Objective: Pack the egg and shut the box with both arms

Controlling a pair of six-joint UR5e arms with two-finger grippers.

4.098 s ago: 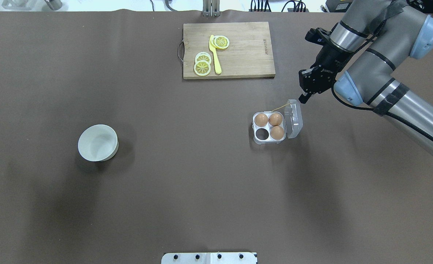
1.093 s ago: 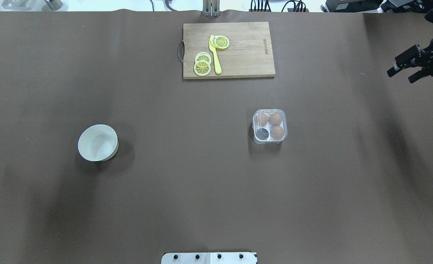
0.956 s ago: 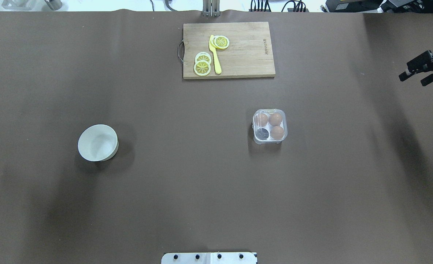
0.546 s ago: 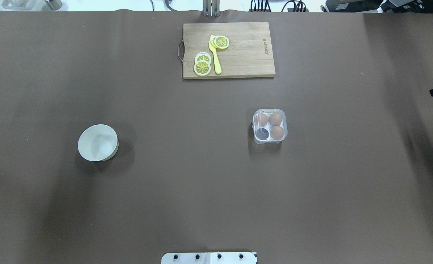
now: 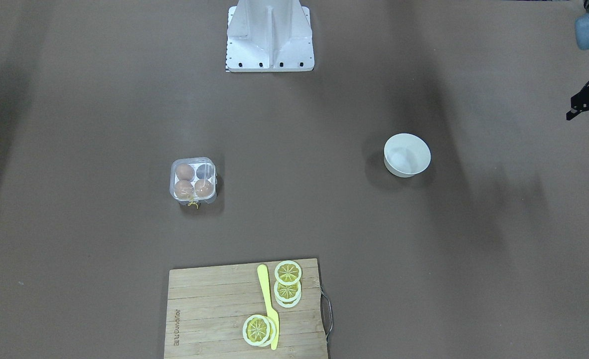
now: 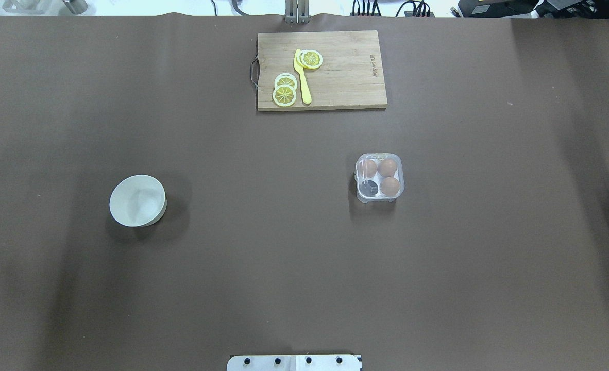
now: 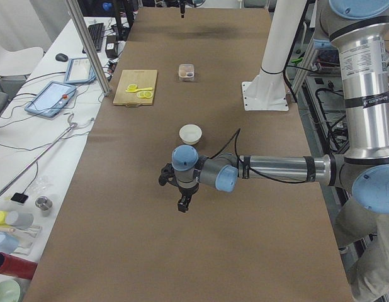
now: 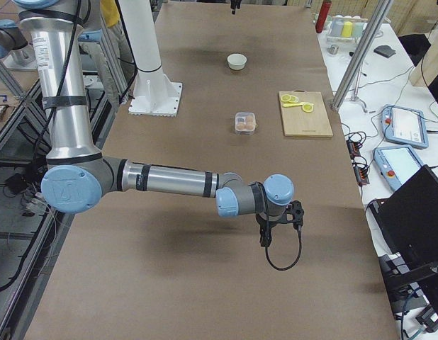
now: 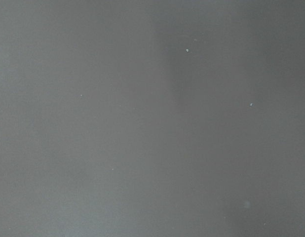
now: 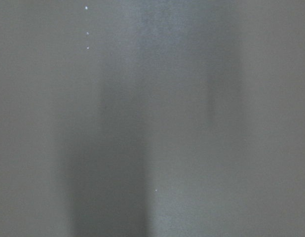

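Clear plastic four-cell egg box (image 6: 379, 154): lid down over its white tray; sits flat on the table, well apart from both grippers.
Brown eggs (image 6: 387, 167): three small smooth ones inside the box, one per cell, under the lid. Fourth cell shows dark. Cannot say which egg is the task's own.
Yellow string (image 5: 193, 203): small tuft at the box edge on the cutting-board side.
Black left gripper (image 5: 588, 121): at the table's far left end, partly cut by the front view's edge. Two fingers stand spread, nothing between them. Box lies far off toward the table middle.
Black right gripper (image 8: 274, 225): low over bare table near the right end, fingers pointing down. Its fingers are spread. Box sits well beyond it, further along the table.
White round bowl (image 6: 137, 198): upright, between the left gripper and the box, nearer the gripper.
Wooden cutting board (image 6: 345, 72): at the far table edge, away from both grippers; yellow lemon slices (image 6: 284, 95) and a yellow plastic knife (image 6: 303, 82) lie on it.
White metal stand (image 5: 269, 35): at the robot's edge, midway between the two grippers.
Wrist cameras: blurred brown table cover (image 6: 263, 268) only.
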